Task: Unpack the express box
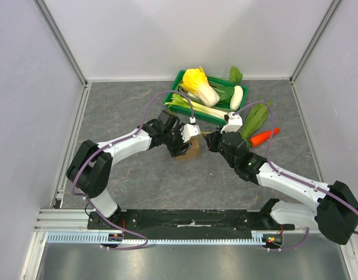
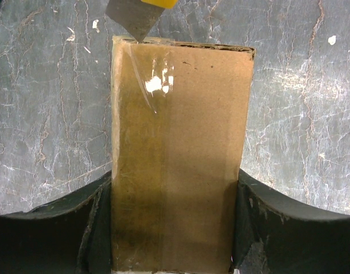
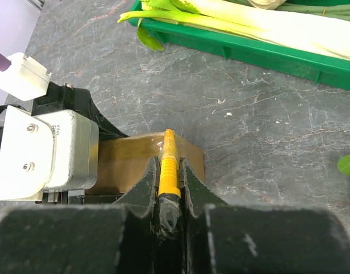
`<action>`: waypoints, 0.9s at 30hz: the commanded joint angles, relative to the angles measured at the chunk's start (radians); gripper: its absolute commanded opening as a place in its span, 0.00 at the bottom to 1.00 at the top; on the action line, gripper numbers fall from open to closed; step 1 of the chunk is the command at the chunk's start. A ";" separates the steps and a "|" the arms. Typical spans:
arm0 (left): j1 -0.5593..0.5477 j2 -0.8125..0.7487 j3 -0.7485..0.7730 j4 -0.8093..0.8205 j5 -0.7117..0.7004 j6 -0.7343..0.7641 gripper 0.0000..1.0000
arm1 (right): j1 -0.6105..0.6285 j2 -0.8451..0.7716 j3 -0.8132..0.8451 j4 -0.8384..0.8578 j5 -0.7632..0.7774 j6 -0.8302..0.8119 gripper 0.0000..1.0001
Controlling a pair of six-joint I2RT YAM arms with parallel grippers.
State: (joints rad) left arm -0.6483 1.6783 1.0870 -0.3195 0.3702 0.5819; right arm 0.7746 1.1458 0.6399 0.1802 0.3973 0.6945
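The small brown cardboard express box (image 2: 180, 160) stands about the middle of the grey marbled bench (image 1: 138, 186). Clear glossy tape runs down its plain face and is lifted and wrinkled near one corner. The left gripper (image 2: 175, 228) clamps the box by two opposite sides. The right gripper (image 3: 169, 191) pinches a yellow-handled knife (image 3: 169, 160), its blade tip at the box's taped edge.
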 commanded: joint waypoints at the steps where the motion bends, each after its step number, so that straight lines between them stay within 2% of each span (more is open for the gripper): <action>1: -0.014 0.040 -0.018 -0.050 -0.065 0.039 0.54 | -0.005 -0.001 0.026 0.053 0.005 -0.013 0.00; 19: -0.022 0.034 -0.030 -0.046 -0.088 0.038 0.50 | -0.005 0.043 0.038 0.048 0.018 -0.027 0.00; 27: -0.024 0.031 -0.033 -0.032 -0.088 0.036 0.48 | -0.005 0.066 0.037 0.085 0.018 -0.124 0.00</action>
State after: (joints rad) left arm -0.6582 1.6787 1.0866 -0.3214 0.3393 0.5808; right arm 0.7746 1.1824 0.6437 0.2230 0.4004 0.6418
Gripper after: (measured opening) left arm 0.678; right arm 0.140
